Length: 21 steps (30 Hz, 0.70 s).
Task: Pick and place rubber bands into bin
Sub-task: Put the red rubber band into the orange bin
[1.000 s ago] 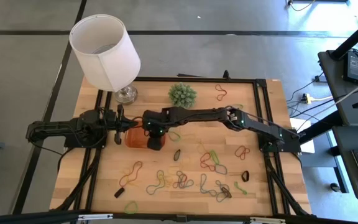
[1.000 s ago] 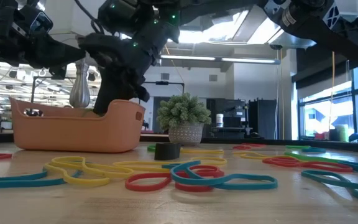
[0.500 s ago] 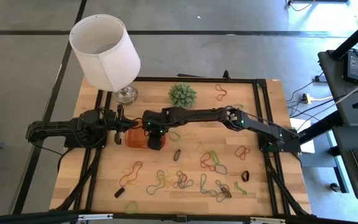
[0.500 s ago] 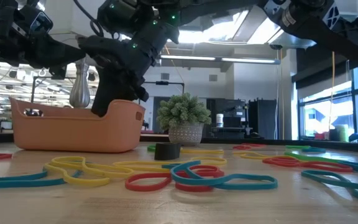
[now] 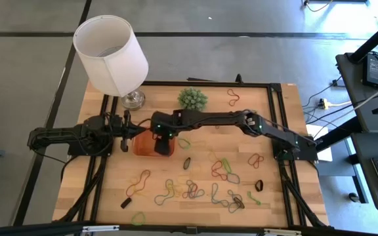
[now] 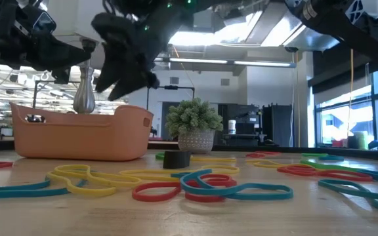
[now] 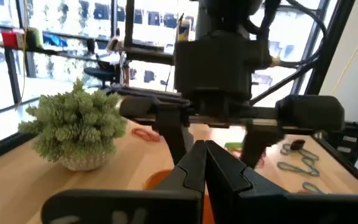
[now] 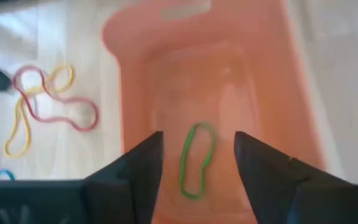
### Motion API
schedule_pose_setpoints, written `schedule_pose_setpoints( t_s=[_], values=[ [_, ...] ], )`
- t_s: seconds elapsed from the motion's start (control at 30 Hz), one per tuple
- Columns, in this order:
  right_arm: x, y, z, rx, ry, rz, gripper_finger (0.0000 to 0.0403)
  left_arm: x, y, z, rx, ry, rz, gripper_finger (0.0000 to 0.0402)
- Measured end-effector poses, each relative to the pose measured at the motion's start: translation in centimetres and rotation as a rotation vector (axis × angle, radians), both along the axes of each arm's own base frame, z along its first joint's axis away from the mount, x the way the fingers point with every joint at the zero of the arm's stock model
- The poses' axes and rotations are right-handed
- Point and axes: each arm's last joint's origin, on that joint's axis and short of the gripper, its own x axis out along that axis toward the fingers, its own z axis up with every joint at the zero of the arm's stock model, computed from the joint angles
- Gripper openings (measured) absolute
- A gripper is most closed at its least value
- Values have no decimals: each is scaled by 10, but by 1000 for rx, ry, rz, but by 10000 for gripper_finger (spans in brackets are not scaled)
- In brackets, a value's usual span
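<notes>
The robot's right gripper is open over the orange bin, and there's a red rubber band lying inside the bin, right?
Almost. The right gripper is open over the orange bin, but the rubber band inside is green, not red. The right wrist view shows it.

Green rubber band (image 8: 196, 160) inside orange bin (image 8: 142, 112)

One camera hangs overhead and looks straight down on the whole wooden table (image 5: 110, 190), while another sits at tabletop level, close behind the scattered rubber bands (image 6: 202, 187), looking level across them into the room. The left wrist camera looks forward along the table toward the windows, and the right wrist camera points straight down, close over the bin (image 8: 229, 81). All four catch that bin, and the little potted plant (image 5: 193, 99) turns up overhead, low and from the left wrist.
</notes>
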Motion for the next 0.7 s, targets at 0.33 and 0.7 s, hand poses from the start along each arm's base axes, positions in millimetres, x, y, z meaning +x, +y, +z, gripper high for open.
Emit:
schedule_pose_setpoints(
  t_s=[0.33,0.7],
  values=[
    [-26,1,27,-70,119,55,11,0,0,0,-1,3,-7,4],
    [-69,17,45,-165,248,87,6,0,0,-1,-6,7,13,4]
  ],
)
